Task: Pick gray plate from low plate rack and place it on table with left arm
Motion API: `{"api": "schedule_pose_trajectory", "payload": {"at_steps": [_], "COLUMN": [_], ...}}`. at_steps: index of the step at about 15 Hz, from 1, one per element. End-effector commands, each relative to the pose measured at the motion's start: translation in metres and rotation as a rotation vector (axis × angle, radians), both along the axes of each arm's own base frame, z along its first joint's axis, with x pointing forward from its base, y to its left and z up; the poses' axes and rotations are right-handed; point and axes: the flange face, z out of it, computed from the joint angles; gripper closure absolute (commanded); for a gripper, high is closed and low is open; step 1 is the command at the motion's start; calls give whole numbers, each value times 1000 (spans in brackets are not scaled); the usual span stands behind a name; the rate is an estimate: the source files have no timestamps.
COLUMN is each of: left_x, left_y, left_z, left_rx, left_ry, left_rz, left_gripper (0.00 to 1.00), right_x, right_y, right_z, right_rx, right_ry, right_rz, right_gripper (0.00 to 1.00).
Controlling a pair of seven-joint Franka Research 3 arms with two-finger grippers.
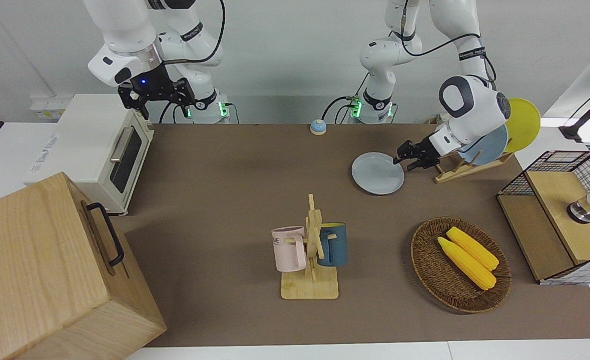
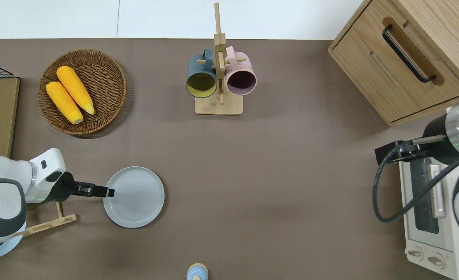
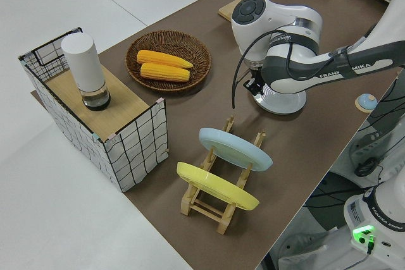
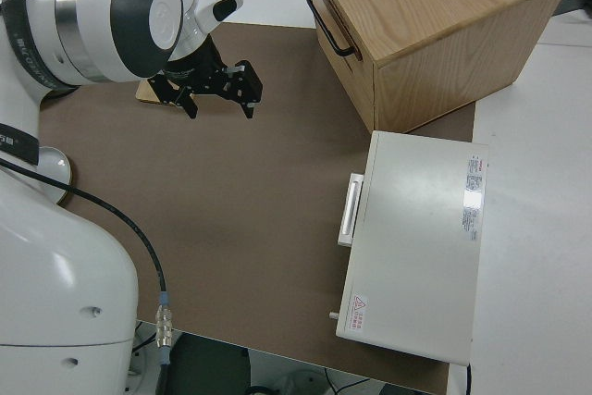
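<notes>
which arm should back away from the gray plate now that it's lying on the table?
Left. Its left gripper is open at the rim of the gray plate, flat on the table. The right arm is parked.

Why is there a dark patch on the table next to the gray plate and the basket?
Those are shadows: in the overhead view a thin soft one hugs the gray plate lying on the table; a darker one edges the wicker basket. The front view shows the same under the basket.
</notes>
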Motion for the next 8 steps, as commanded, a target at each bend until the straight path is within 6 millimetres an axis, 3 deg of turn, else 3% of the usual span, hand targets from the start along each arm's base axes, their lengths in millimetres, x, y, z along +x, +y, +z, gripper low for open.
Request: {"api": "schedule_pose_trajectory", "payload": {"at_steps": [1,3,5,8], "left_x": [0,9,26,40], "left_y": [3,7,4,-1], "left_z": [11,37,88,142], "left_rx": [13,59,156,258], "left_ry": [-27,-42,-27,-11], "left_rz": [17,42,92,129], "left_gripper": [291,256,204,135], "right_x": [-2,-2,-2,-2], "right_y": [-2,-2,-3,-2], "right_z": [4,4,3,4], "right_rx": [-9,-8,-8,-8], "right_ry": [0,0,2,0], "right_rz": [-15,-15,-16,-15], "right_gripper": [17,17,17,17]}}
